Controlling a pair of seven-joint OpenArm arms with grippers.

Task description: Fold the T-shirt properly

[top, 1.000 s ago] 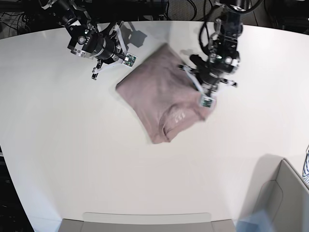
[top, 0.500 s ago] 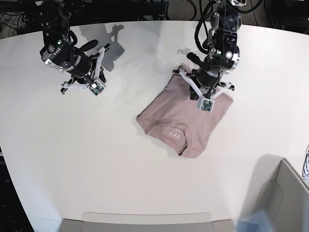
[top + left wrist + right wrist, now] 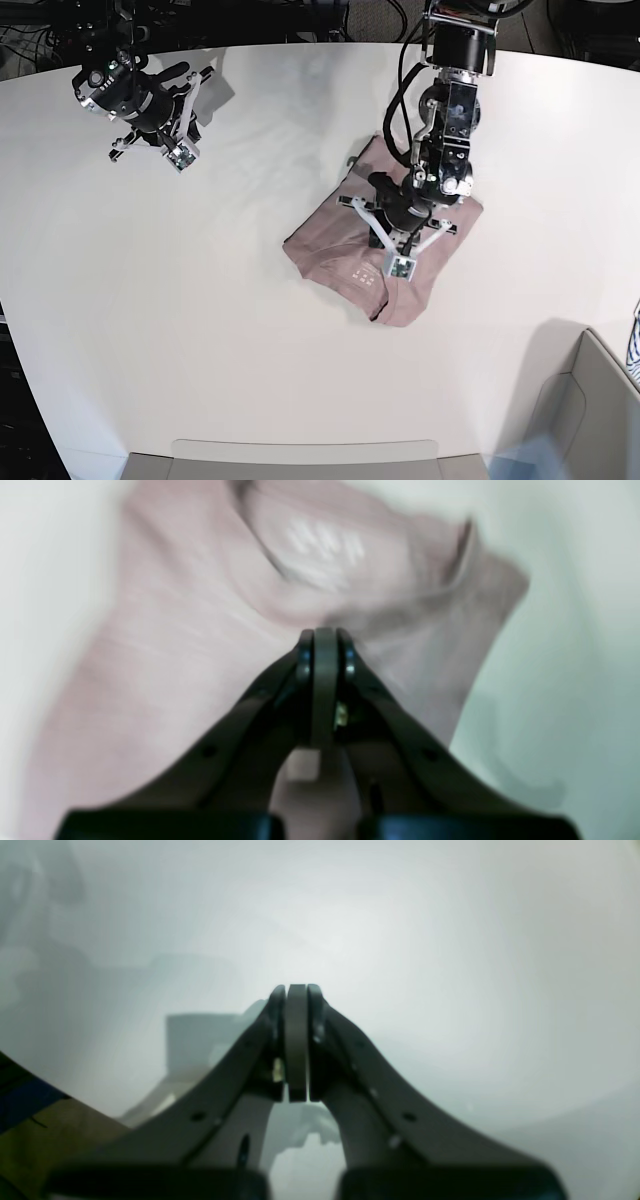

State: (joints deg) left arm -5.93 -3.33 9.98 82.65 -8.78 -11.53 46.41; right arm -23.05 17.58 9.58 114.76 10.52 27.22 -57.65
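The mauve-pink T-shirt (image 3: 330,235) lies folded into a compact rectangle right of the table's centre, with its neck and white label print (image 3: 365,275) toward the near edge. My left gripper (image 3: 397,262) is shut, its tip low over the shirt just behind the collar. In the left wrist view its closed tip (image 3: 325,632) hovers above the cloth (image 3: 165,645) below the label (image 3: 325,545); no fabric shows between the jaws. My right gripper (image 3: 180,155) is shut and empty over bare table at the far left. It also shows in the right wrist view (image 3: 296,990).
A grey box (image 3: 590,400) stands at the near right corner, with a striped cloth (image 3: 634,350) at the right edge. A grey tray rim (image 3: 300,458) runs along the near edge. The table edge (image 3: 30,1075) shows at the lower left of the right wrist view.
The left gripper slid from the shirt's far part toward the collar, after dragging and turning the shirt earlier. The right arm drew back to the far left corner.
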